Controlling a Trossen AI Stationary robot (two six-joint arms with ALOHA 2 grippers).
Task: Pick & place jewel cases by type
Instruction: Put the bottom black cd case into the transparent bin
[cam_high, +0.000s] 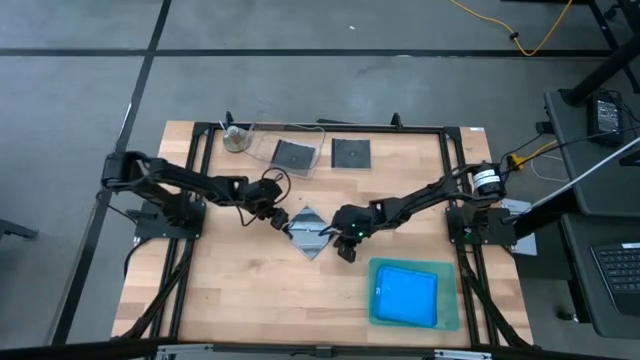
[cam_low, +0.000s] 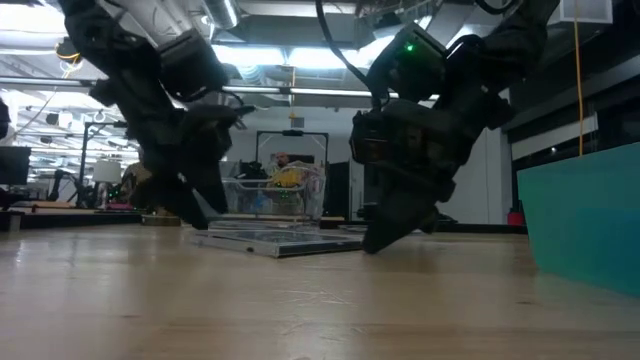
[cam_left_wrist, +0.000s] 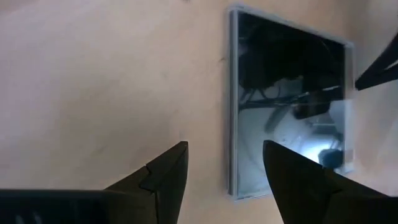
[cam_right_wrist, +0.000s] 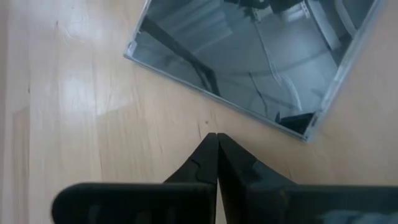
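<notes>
A dark, shiny square jewel case (cam_high: 310, 232) lies flat on the wooden table's middle, turned corner-on. My left gripper (cam_left_wrist: 224, 168) is open and slants down at the case's left side (cam_left_wrist: 231, 124); one finger stands over the wood and the other over the case's corner. Whether it touches the case I cannot tell. My right gripper (cam_right_wrist: 216, 146) is shut, its tips down near the wood just short of the case's near right edge (cam_right_wrist: 217, 99). In the low view the left gripper (cam_low: 195, 215) and the right gripper (cam_low: 385, 235) flank the case (cam_low: 270, 240).
A clear tub (cam_high: 275, 150) at the far edge holds a dark square case (cam_high: 293, 155). Another dark case (cam_high: 350, 153) lies beside it on the wood. A green tray (cam_high: 450, 300) at the near right holds a bright blue case (cam_high: 405, 295). Bare wood lies at the near left.
</notes>
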